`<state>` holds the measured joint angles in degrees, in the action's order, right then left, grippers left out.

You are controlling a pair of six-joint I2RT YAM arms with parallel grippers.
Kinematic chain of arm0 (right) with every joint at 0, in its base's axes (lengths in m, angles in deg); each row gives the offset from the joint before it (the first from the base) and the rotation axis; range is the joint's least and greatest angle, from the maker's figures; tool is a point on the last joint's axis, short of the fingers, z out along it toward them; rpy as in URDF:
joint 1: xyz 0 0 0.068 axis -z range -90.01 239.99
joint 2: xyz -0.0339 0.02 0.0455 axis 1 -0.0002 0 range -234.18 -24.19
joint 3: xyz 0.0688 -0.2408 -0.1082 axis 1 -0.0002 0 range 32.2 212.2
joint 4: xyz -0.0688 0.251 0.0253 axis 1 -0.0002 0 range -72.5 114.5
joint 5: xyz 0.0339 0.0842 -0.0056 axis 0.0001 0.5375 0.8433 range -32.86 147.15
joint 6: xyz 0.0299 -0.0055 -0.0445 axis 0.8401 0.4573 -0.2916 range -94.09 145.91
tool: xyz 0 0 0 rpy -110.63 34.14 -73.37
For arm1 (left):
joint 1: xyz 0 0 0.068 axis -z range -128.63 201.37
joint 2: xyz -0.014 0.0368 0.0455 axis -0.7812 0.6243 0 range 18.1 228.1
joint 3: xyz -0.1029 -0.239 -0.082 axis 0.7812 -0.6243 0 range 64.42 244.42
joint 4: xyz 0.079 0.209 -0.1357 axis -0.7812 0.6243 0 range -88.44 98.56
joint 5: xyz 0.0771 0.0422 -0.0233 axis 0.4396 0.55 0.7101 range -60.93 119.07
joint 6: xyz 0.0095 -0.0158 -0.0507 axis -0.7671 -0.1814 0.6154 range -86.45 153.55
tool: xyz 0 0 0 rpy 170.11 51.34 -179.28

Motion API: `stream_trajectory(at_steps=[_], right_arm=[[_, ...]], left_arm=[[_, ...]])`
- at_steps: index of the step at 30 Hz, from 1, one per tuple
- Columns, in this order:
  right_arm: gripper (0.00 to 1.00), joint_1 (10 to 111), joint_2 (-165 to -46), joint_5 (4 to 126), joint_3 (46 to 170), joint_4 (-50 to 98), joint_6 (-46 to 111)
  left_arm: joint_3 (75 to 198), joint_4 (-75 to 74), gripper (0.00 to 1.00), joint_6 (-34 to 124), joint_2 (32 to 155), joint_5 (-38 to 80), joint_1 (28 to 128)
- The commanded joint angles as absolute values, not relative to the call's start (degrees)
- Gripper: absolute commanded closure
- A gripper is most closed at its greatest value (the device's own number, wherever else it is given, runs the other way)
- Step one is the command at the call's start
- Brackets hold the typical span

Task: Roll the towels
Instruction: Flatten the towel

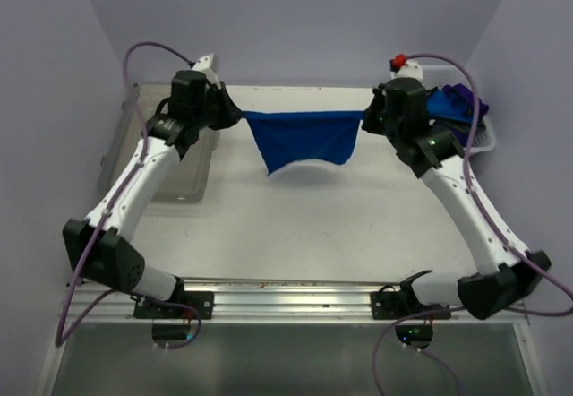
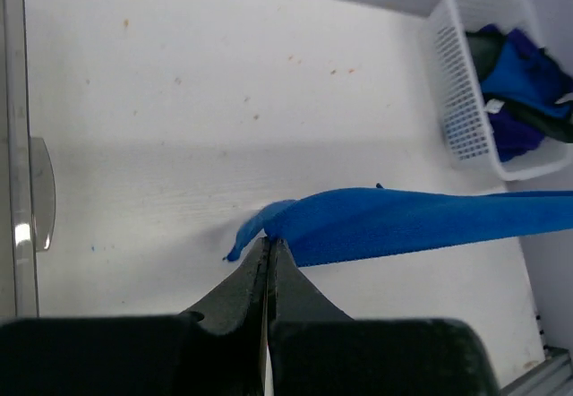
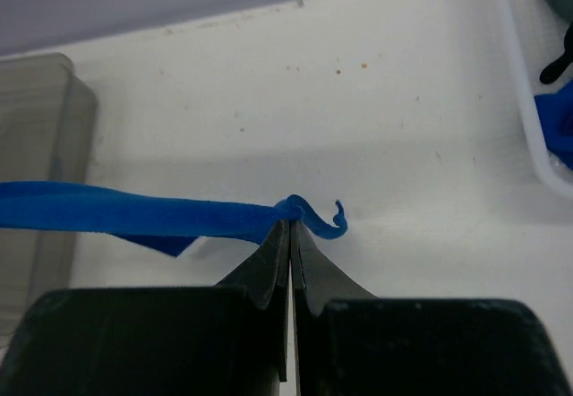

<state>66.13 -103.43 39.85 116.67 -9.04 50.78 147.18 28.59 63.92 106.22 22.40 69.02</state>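
Under both hands, desk (image 1: 295, 226): white, flat and lightly speckled. The cloth's lower hem hangs over it; I cannot tell whether it touches.
Outward of the left hand, clear bin (image 1: 183, 176): a see-through plastic tub standing on the desk.
Between the hands, blue towel (image 1: 303, 141): bright blue cloth strung from hand to hand. Its top edge is pulled fairly straight and the body sags to a curved hem.
Handling: it looks light, soft and limp. It will likely droop wherever it is unsupported. It seems neither fragile nor slippery.
Where to hold: the two top corners, as now. For rolling, probably one short edge once it lies flat.
Outward of the right hand, basket (image 1: 483, 141): white mesh, holding spare towels (image 1: 457, 102) in blue and purple.
Left hand (image 2: 268, 242): pinched tight on one upper corner, with a small tip poking past it.
Right hand (image 3: 291, 226): pinched tight on the other corner, with a curled tip showing.
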Motion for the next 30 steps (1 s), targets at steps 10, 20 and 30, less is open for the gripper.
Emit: stream_trajectory(at_steps=[10, 20, 30], right_arm=[[1.0, 66.1, -78.0, 47.0, 116.6, -16.8, 44.8], [1.0, 66.2, -71.4, 49.9, 118.8, -28.7, 51.0], [1.0, 66.3, -88.0, 44.1, 108.1, -23.7, 53.1]], left_arm=[[143.6, 29.3, 1.0, 64.4, 76.3, 15.5, 68.6], [143.3, 42.7, 1.0, 65.2, 66.6, 13.2, 68.6], [131.9, 33.6, 1.0, 65.3, 85.5, 17.8, 68.6]])
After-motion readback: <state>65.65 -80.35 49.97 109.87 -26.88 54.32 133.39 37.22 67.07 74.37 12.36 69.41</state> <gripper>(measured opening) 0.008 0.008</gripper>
